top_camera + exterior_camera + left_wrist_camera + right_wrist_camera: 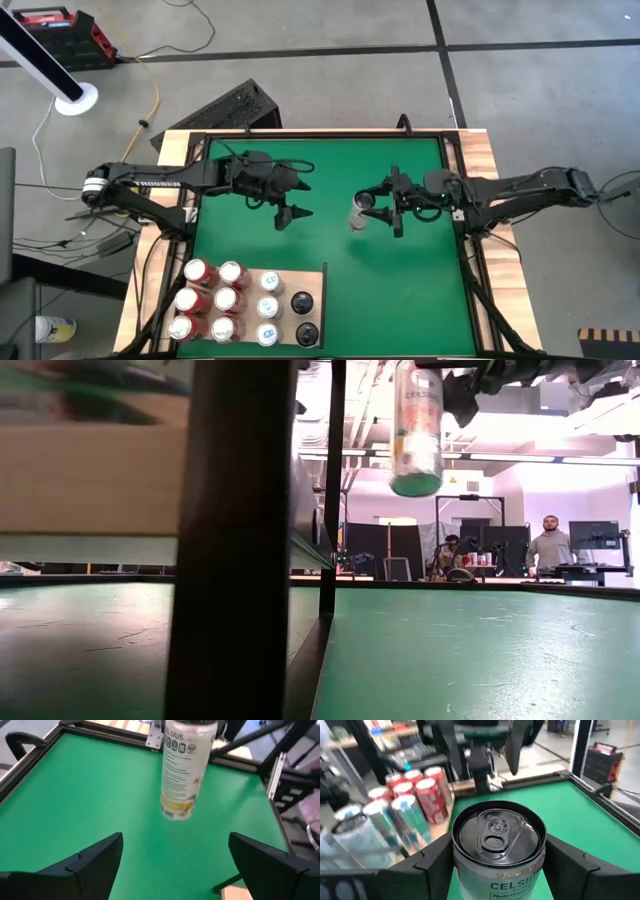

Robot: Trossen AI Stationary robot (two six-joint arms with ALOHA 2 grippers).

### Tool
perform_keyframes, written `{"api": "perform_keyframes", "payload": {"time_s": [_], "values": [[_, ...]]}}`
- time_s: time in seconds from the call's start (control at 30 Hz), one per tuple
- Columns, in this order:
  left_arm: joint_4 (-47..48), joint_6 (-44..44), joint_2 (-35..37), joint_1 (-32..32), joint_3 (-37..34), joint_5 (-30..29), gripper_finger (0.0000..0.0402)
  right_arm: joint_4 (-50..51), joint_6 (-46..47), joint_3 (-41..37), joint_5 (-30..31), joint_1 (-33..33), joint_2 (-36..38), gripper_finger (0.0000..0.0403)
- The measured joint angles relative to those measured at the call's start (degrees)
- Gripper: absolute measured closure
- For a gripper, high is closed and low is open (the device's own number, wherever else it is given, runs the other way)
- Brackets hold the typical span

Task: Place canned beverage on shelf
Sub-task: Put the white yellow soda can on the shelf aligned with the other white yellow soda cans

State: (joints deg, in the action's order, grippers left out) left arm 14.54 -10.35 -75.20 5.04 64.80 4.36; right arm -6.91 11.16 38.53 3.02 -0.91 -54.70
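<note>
A green mat point(330, 220) covers the table; a person point(549, 547) stands far behind.

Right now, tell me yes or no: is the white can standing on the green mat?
No. In the low view the white can hangs well above the green mat, held by the right claw.

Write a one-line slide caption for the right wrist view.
Right gripper holds a white Celsius can above the green mat, with red and silver cans on the shelf beyond.
</note>
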Motion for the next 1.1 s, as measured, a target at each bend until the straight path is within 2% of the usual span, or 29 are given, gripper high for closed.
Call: {"api": "perform_keyframes", "payload": {"time_s": [0.17,0.37,0.53,0.83,1.1], "values": [[4.15,3.38,-0.11,-1.53,4.25,-0.60,0.0055,7.06,-1.65,3.58,5.67,-4.04,-0.04,0.0129],[5.58,5.92,-0.06,-2.36,6.51,-3.17,0.0055,7.41,-2.59,4.89,7.45,-5.72,-0.04,0.0129],[6.89,5.22,-0.06,-3.36,6.77,-3.08,0.0055,7.26,-2.31,7.83,9.88,-8.24,-2.03,0.0129],[10.63,6.23,-0.09,-4.53,6.77,-3.06,0.0055,9.23,-5.22,18.49,10.54,-11.96,-12.48,0.0129],[15.88,6.17,-0.09,-4.55,6.77,-3.66,0.0055,15.73,-7.33,32.12,10.62,-14.00,-22.02,0.0129]]}}
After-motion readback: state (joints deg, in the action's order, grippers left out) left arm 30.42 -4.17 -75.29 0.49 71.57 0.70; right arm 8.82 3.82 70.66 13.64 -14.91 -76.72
